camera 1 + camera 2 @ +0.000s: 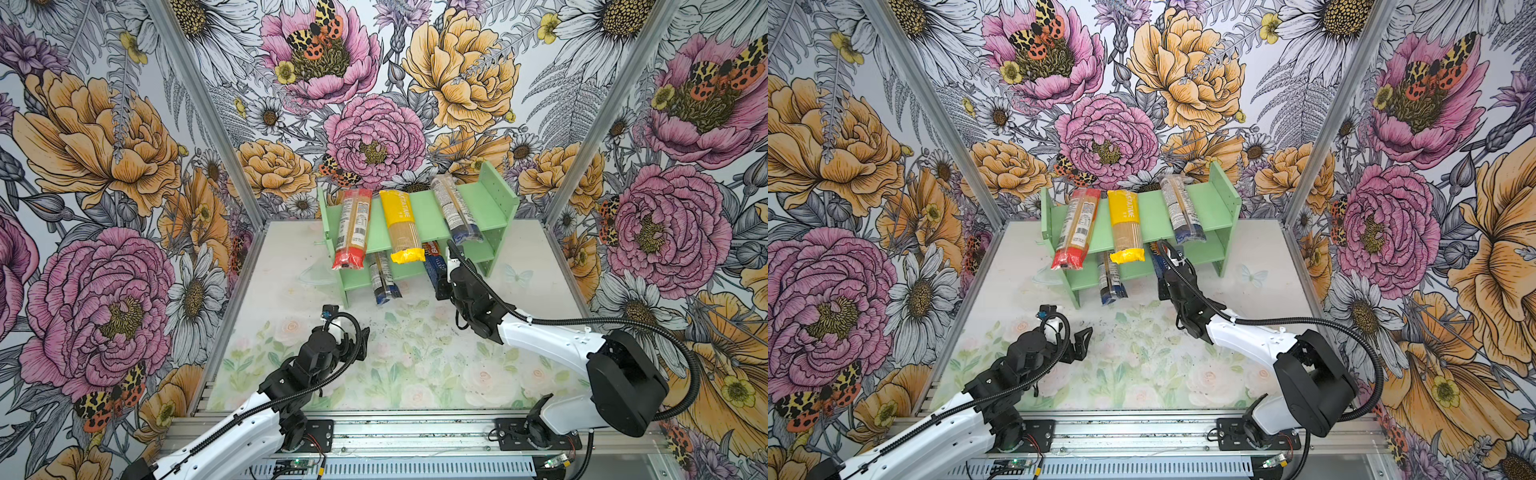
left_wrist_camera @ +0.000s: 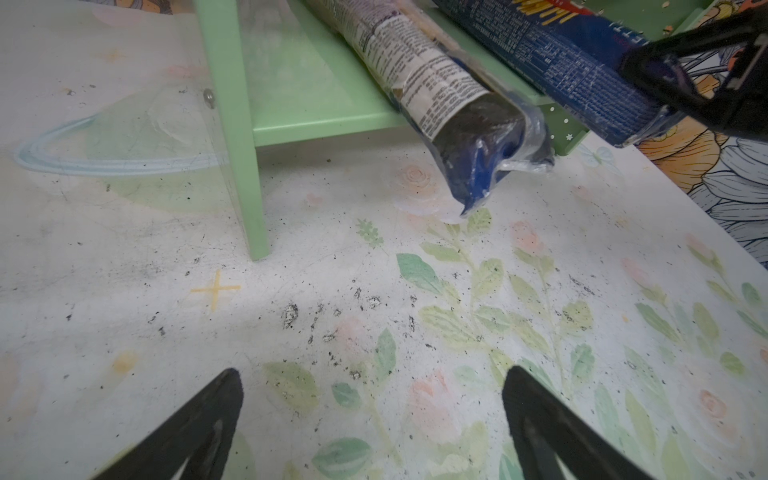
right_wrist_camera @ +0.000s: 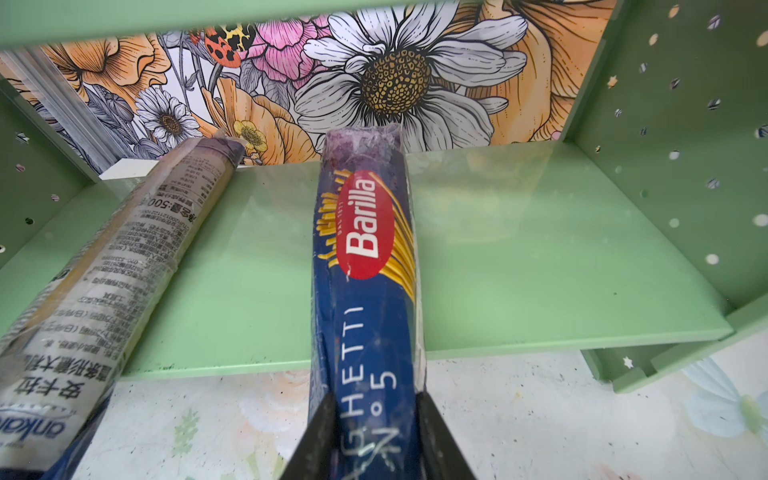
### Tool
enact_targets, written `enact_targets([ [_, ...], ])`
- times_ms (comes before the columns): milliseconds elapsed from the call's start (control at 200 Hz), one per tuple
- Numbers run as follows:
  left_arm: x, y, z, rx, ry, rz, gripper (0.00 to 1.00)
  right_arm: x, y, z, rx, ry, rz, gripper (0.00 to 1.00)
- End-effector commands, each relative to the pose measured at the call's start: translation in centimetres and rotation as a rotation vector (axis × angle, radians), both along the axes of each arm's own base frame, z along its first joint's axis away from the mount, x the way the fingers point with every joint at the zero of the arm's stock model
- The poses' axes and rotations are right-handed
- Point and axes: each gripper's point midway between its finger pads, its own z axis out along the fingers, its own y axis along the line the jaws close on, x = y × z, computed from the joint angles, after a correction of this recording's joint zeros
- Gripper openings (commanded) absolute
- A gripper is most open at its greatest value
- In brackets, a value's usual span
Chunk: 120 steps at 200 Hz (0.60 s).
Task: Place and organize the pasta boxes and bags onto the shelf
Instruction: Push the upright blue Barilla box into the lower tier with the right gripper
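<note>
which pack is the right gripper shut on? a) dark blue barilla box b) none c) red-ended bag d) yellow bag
a: in the right wrist view the right gripper pinches the near end of the Barilla box, its far end over the shelf.

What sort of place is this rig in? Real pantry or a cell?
Most likely a lab test cell, not a pantry: printed floral wall panels in an aluminium frame, two arms bolted to a rail, and one small mint shelf holding pasta packs.
</note>
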Motion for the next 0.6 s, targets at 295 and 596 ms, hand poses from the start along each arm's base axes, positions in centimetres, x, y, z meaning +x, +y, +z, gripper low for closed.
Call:
enact_targets([
  [295,0.21,-0.06,0.91,-0.036,-0.025,0.003,0.99,1.03,-0.08,4.06,0.082,-0.156,-0.023,0.25],
  [596,0.22,-0.05,0.9,-0.036,-0.024,0.003,0.99,0.77,-0.28,3.73,0.083,-0.149,-0.023,0.55],
])
